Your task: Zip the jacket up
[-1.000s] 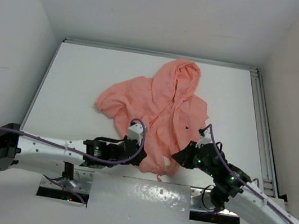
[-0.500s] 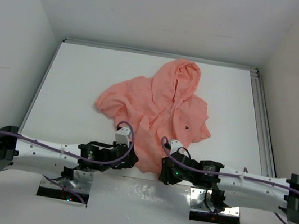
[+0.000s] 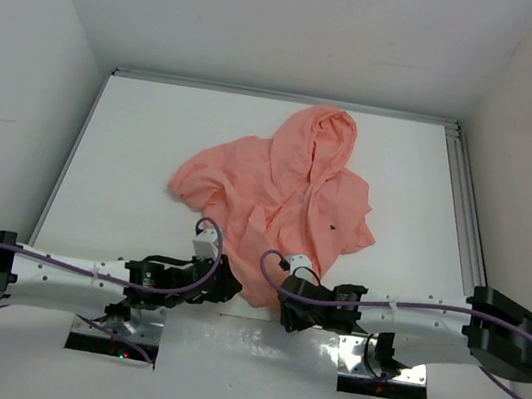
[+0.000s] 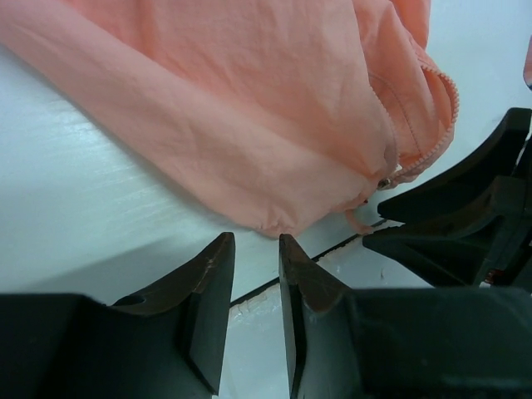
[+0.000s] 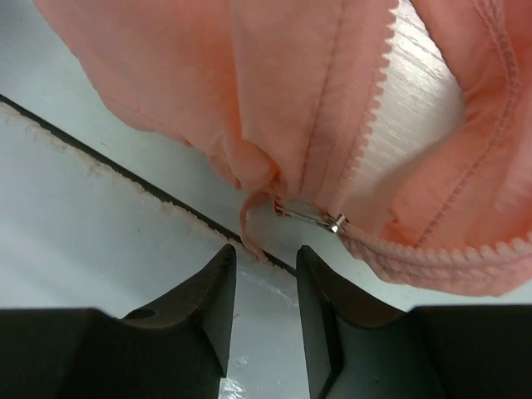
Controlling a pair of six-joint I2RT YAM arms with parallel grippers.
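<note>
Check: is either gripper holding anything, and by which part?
Nothing is held. The left gripper and right gripper sit just short of the jacket at its hem, jaws slightly apart and empty.

Bright, even overhead light. The bench (image 3: 144, 140) throws mottled glare along its glossy near strip; shadows under the jacket (image 3: 287, 193) are faint. Wrist views are sharp on fabric, softer at their dark lower edges.
</note>
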